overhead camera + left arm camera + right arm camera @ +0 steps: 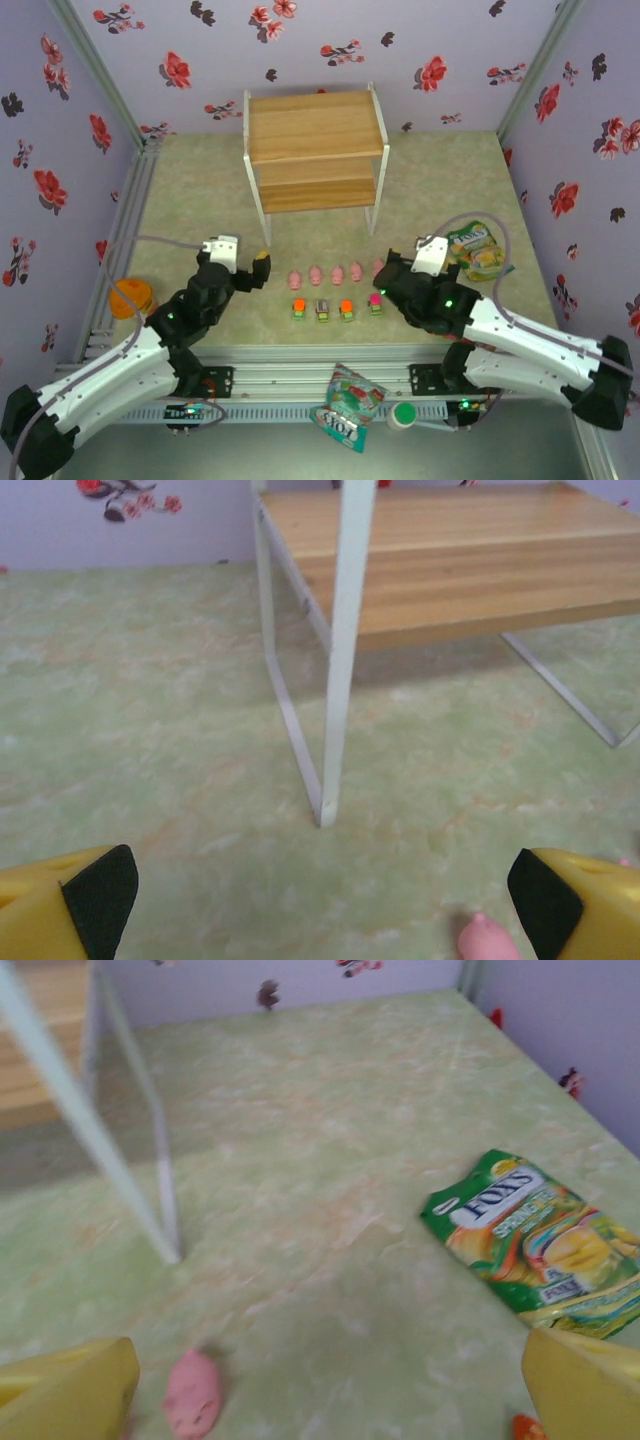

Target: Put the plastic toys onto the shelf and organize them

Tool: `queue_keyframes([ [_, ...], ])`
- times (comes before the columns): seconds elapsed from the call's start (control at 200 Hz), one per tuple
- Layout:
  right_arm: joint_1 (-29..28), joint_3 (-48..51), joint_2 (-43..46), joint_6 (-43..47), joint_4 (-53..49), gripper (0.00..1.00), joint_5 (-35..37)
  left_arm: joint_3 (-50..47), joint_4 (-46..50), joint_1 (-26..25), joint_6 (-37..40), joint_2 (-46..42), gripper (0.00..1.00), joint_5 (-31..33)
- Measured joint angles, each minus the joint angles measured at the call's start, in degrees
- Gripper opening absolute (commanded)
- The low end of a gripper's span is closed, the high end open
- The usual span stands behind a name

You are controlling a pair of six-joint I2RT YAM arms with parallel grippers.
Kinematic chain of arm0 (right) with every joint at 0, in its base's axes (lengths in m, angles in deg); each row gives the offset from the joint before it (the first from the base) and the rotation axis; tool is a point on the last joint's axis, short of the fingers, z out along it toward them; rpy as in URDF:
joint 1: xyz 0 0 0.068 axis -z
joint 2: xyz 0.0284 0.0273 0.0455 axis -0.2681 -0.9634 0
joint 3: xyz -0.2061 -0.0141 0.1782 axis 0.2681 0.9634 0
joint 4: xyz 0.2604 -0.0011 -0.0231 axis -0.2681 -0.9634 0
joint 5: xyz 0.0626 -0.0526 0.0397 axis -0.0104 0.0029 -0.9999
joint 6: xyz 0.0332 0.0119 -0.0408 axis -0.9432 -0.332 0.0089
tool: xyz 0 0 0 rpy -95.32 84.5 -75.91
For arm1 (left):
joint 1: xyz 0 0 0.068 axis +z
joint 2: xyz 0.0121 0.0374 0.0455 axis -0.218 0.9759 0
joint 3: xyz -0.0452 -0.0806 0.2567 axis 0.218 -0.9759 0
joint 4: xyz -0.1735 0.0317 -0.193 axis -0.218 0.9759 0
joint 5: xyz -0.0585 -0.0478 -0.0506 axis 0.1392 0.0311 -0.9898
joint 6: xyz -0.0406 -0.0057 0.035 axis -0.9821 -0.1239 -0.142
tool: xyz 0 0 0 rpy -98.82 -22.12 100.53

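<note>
Nothing of the task looked done: no toy stood on the shelf (315, 125), whose upper board lay bare in the top view and whose lower board, as much of it as showed, carried nothing either. All the plastic toys lay on the green table (440, 170) in front of the shelf, between the two arms, in two tidy rows. The far row was of pink pigs (337, 272): five by my count, the rightmost half hidden behind the right gripper (388, 280). The near row was of blocky toys (323, 309) on green bases: four, two with orange tops, one grey, one pink. That left nine toys to move, by my reckoning. The left gripper (250, 270) hovered just left of the pig row, its yellow fingers (50, 910) spread wide with nothing between them; its wrist view looked toward a shelf leg, one pig at the lower edge. The right gripper was likewise released and held nothing, close over the right end of both rows. Not meant for the shelf: two snack bags (475, 250), one by the right arm and one at the near edge, and one orange round object (130, 298) at the left
</note>
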Motion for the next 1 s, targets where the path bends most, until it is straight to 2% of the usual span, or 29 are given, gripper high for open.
queue_keyframes([
  [0.105, -6.75, -1.62, -3.74, -6.47, -4.44, 0.99, 0.79, -0.13, 3.61, -1.03, -3.06, -2.19, 1.00, 0.20],
  [0.255, -11.93, -1.73, -6.16, -12.59, -7.34, 0.97, -0.07, -0.72, 6.05, -3.17, -5.62, -2.64, 1.00, 0.20],
  [0.64, -25.68, 2.51, -8.00, -24.11, -6.84, 0.88, -7.89, -0.46, 6.25, -4.22, -6.40, 5.73, 0.97, 0.63],
  [0.86, -27.34, 6.16, -9.05, -27.50, -5.42, 0.85, -12.52, -0.22, 6.23, -4.24, -6.43, 5.77, 0.96, 0.63],
  [1.0, -25.49, 8.59, -7.30, -28.00, -5.25, 0.81, -15.78, -0.17, 6.23, -4.24, -6.58, 6.21, 0.96, 0.63],
])
